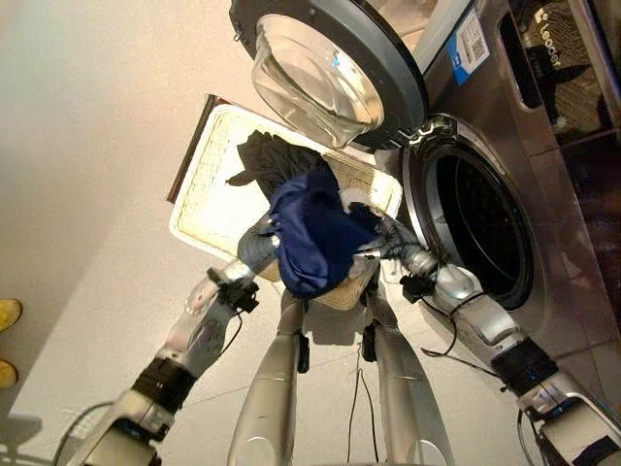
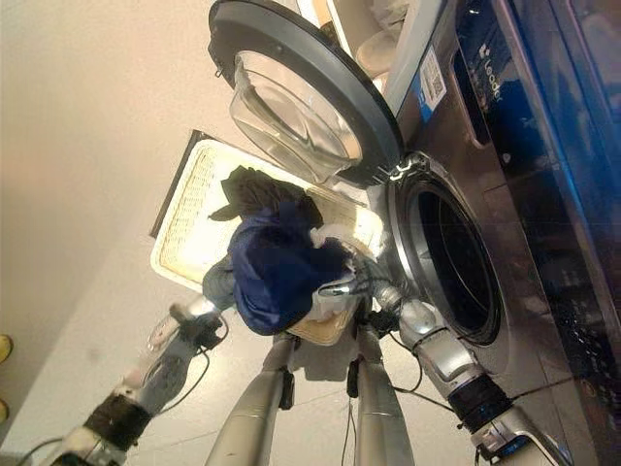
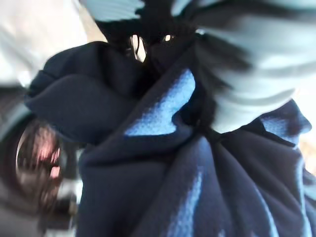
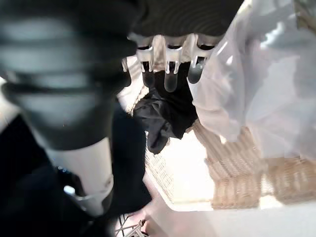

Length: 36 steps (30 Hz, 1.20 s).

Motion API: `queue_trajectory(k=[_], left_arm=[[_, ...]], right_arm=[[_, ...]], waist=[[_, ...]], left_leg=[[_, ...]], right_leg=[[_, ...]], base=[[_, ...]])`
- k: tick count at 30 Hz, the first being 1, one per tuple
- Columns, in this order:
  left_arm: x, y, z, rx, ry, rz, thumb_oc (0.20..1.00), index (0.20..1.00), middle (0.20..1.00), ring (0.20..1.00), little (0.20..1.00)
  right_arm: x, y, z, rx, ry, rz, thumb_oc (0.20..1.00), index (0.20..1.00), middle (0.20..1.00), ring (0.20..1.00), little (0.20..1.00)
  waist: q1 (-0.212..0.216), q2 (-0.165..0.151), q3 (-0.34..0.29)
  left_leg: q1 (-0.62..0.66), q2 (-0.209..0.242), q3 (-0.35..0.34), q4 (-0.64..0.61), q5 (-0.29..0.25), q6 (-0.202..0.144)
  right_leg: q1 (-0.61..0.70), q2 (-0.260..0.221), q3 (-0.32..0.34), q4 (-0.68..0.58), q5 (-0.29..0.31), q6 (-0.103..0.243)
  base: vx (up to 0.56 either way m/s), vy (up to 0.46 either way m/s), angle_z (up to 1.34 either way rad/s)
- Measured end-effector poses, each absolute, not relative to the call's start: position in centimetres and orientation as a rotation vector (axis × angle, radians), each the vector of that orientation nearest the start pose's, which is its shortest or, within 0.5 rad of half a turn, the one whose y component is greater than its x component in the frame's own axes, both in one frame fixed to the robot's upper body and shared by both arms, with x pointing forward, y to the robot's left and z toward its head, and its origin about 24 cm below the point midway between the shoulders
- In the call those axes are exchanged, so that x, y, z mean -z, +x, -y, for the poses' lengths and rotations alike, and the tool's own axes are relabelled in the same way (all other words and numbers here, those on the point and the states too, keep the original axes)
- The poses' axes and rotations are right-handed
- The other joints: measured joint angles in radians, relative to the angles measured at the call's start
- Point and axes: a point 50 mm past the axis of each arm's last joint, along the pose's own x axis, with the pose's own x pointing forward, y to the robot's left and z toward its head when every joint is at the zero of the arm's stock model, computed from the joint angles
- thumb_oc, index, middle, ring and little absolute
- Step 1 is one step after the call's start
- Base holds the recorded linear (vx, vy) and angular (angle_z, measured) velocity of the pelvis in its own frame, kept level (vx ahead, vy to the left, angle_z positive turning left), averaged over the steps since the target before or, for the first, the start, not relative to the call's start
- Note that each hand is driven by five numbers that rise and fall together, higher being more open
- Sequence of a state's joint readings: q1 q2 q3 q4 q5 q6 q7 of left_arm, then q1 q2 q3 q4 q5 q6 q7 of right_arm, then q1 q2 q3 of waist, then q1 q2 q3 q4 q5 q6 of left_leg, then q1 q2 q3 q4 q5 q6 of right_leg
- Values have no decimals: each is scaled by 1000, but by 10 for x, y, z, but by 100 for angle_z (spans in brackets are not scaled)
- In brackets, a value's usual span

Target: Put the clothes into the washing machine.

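Evidently the navy garment was bunched and lifted clear of the pale wicker laundry basket, carried between both arms so its loose folds would not drag. The left robot hand was buried under the cloth, so I could not tell how its fingers sat. The right robot hand showed relaxed, fairly straight fingers in its own wrist view, pressed against the bundle's side beside a white garment, seemingly steadying rather than clamping. A black garment lay in the basket, waiting. The washing machine stood just right of the basket, its door swung wide and the drum opening unobstructed, presumably ready to receive the load.
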<state>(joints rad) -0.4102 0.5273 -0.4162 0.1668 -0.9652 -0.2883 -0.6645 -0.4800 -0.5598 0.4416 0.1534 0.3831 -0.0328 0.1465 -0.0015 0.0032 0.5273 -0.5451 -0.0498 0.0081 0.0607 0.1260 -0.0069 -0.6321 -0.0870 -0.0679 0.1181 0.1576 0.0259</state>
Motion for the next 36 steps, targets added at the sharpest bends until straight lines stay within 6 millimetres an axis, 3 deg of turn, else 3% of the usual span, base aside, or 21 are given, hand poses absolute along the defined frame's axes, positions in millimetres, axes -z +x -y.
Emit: queue_trajectory(k=[10,13,17,20,25,30,36], left_arm=[[-178,285,-103,1303,-197,477,200,200,200,200,200],[-182,282,-101,1334,-201,494,200,200,200,200,200],[-174,281,-101,1337,-215,448,200,200,200,200,200],[-168,282,-103,1294,-228,410,200,200,200,200,200],[-166,290,-116,1177,-218,386,200,200,200,200,200],[-166,296,-125,1082,-259,401,200,200,200,200,200],[-169,301,-157,665,-442,560,200,200,200,200,200]], right_arm=[[-115,323,123,-638,-390,46,1000,1000,1000,1000,1000],[-115,322,122,-654,-350,37,1000,1000,1000,1000,1000],[-109,318,121,-730,-254,-24,1000,1000,1000,1000,1000],[-95,304,111,-961,-117,-181,1000,1000,1000,1000,1000],[-89,291,103,-1158,10,-280,1000,1000,1000,1000,1000],[-88,291,107,-1144,14,-288,1000,1000,1000,1000,1000],[-86,306,135,-889,77,-228,1000,1000,1000,1000,1000]], waist=[[-11,-1,1],[-11,-1,1],[-10,-2,1],[-10,-2,1],[-8,-3,1],[-7,-3,1],[-6,-6,3]], left_leg=[[11,15,-17,-9,5,-6],[12,15,-18,-10,4,-7],[12,14,-18,-10,4,-7],[12,15,-21,-14,3,-7],[8,16,-37,-16,3,-9],[7,16,-39,-18,4,-10],[3,17,-46,-22,6,-11]], right_leg=[[24,15,-22,-21,4,-15],[24,16,-22,-21,3,-16],[24,15,-22,-21,2,-14],[24,16,-24,-22,-1,-10],[24,16,-35,-22,-5,-11],[24,16,-39,-23,-6,-11],[26,17,-50,-35,-7,-14]], base=[[12,-36,3],[0,0,0],[2,-10,0],[13,-54,1],[1,-61,5],[0,-23,3],[0,-31,1]])
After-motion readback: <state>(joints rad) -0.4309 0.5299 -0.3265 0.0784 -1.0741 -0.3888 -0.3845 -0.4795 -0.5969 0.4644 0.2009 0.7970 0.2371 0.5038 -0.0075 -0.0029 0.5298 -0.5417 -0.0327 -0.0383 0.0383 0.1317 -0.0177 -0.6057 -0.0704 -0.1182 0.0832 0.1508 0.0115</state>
